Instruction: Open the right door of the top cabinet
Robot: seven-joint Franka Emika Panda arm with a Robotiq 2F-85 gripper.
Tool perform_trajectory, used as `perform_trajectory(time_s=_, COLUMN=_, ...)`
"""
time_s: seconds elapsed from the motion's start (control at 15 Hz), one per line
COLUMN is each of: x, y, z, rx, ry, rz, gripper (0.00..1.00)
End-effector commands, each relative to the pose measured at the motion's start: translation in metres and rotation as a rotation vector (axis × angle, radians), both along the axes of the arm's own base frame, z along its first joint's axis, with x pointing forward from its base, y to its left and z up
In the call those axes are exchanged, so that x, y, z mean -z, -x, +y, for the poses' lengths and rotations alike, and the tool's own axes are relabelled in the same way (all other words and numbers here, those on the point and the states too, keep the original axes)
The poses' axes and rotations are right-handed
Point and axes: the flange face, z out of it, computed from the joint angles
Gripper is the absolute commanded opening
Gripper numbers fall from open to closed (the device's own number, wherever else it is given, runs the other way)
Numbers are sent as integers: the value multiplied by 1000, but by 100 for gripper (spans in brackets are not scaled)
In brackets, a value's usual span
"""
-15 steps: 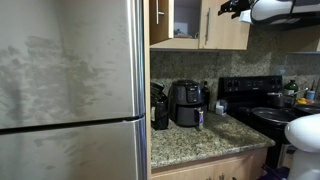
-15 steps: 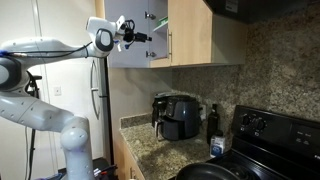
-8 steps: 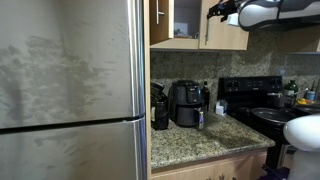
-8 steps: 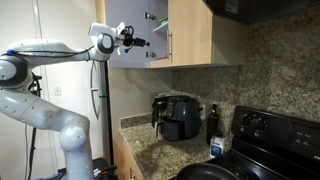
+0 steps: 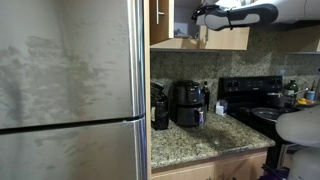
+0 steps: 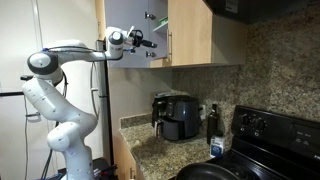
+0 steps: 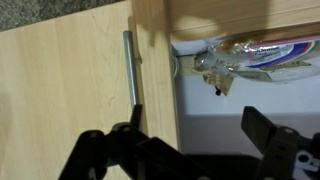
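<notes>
Black two-finger gripper (image 7: 195, 150), jaws spread wide and holding nothing, faces the slim vertical silver bar handle (image 7: 130, 68) in the wrist view. One finger (image 7: 122, 150) sits just below the handle's lower end, apart from it. The handle belongs to the flat light tan wood right door (image 5: 228, 30), which appears shut flush against the light tan wood top cabinet (image 6: 228, 35) in both exterior views. Step in hand, as judged: reaching for the grip, with the opening itself not yet begun. To do it well, the jaws should straddle the handle near its middle and close squarely on the bar. They should then draw it outward along an arc about the hinges at the door edge far from the handle, the wrist turning with the panel. Beside the handle the cabinet's other compartment stands open; inside lie clear plastic bags (image 7: 250, 55) with pale contents and coloured print, too blurred to identify. Beyond that opening from the handle, the matching door (image 6: 128, 30) is swung out.
</notes>
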Motion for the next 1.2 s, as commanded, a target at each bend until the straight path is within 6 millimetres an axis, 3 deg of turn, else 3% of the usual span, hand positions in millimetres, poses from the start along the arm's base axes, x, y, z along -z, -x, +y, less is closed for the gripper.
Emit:
perform_trajectory(time_s=0.0, x=-8, y=3, z=6, rx=19, ry=-3, rz=3, gripper=100)
perform_trajectory(time_s=0.13, x=-18, y=11, z=14, rx=26, ry=-3, rz=-2, gripper=100)
perform_trajectory(time_s=0.2, x=-14, y=14, z=3, rx=67, ry=36, rz=4, gripper=100)
perform_trajectory(time_s=0.53, x=-14, y=33, z=-91, rx=234, ry=167, rz=29, gripper=100)
perform_trajectory(time_s=0.6, x=-21, y=26, z=-65, rx=213, ry=123, rz=10, gripper=100)
perform_trajectory(time_s=0.73, x=-21, y=31, z=-92, rx=248, ry=134, rz=24, gripper=100)
perform_trajectory(time_s=0.8, x=-20, y=31, z=-96, rx=251, ry=135, rz=28, gripper=100)
perform_trajectory(time_s=1.13, x=-25, y=-28, z=-94, rx=73, ry=65, rz=22, gripper=100)
